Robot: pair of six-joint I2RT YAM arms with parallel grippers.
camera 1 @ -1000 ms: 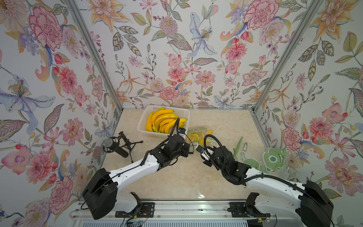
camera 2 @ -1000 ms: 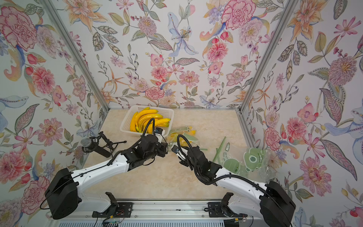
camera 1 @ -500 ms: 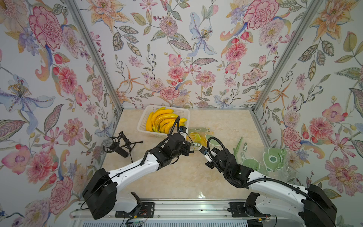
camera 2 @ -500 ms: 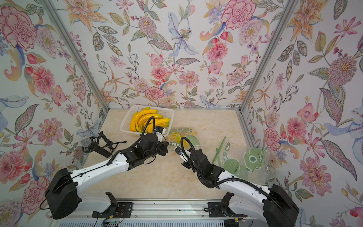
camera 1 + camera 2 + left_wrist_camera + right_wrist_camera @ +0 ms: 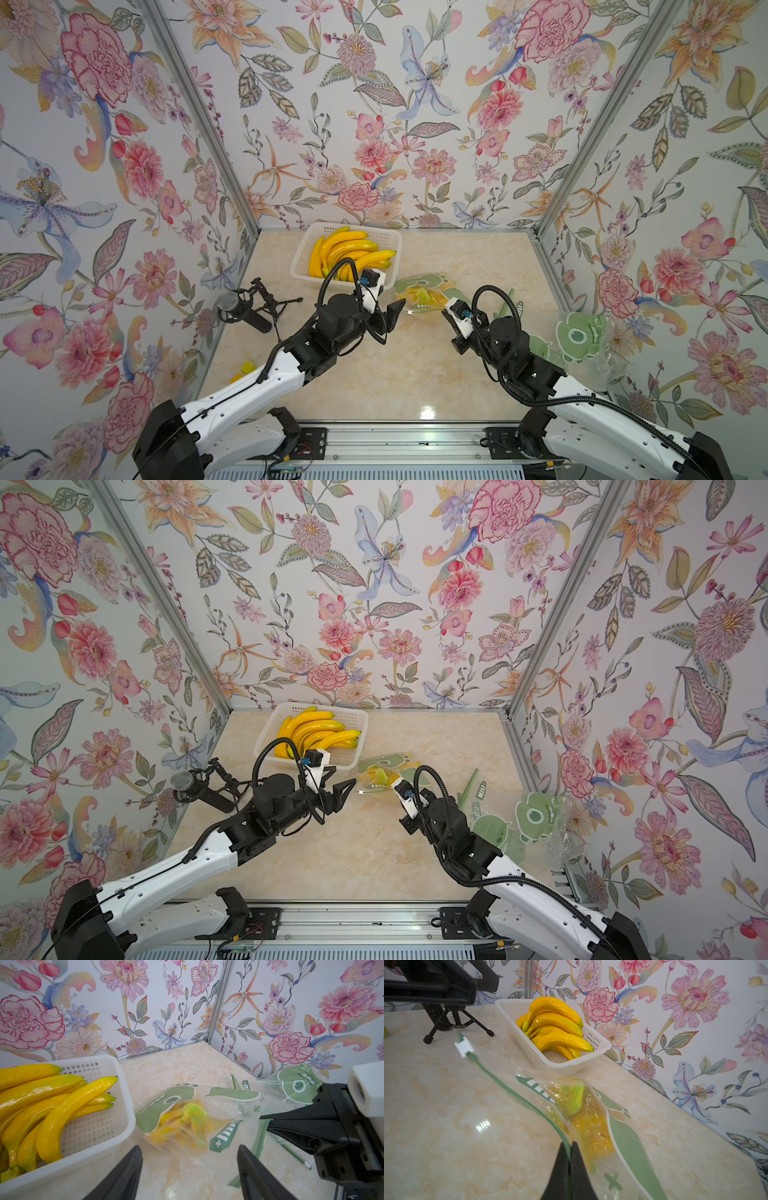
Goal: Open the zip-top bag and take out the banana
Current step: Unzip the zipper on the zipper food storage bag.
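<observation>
Clear plastic zip-top bag with green print (image 5: pixel 419 286) (image 5: pixel 380 766) lies on the beige marble-look tabletop (image 5: pixel 415 374), just beside the near corner of the white plastic mesh basket (image 5: pixel 305 249), between the two arms.

View differences:
- Right wrist view: right gripper (image 5: pixel 570 1145) has its fingers together, pinching the bag's green zip strip (image 5: pixel 517 1095). The white slider (image 5: pixel 464 1049) sits at the strip's far end. Can't tell if the zip is open.
- Top views: right fingertips are hidden under the wrist camera, so the grip isn't visible there.
- Left wrist view: left gripper (image 5: pixel 188 1157) has its fingers spread wide with nothing between them. The bag (image 5: pixel 207 1109) lies just ahead of them.
- The yellow banana with a green stem end (image 5: pixel 187 1118) (image 5: pixel 572 1099) shows through the plastic in both wrist views. In the top views it's a yellow blur.

Counts:
- 1 bagged banana.
- 1 basket, with at least five loose yellow bananas (image 5: pixel 558 1022). Overlap hides the exact number.
- 1 black microphone on a small tripod (image 5: pixel 239 305).
- Empty frog-print bags (image 5: pixel 582 332) at the right wall: at least two.
- 2 small yellow blocks (image 5: pixel 247 368).
</observation>
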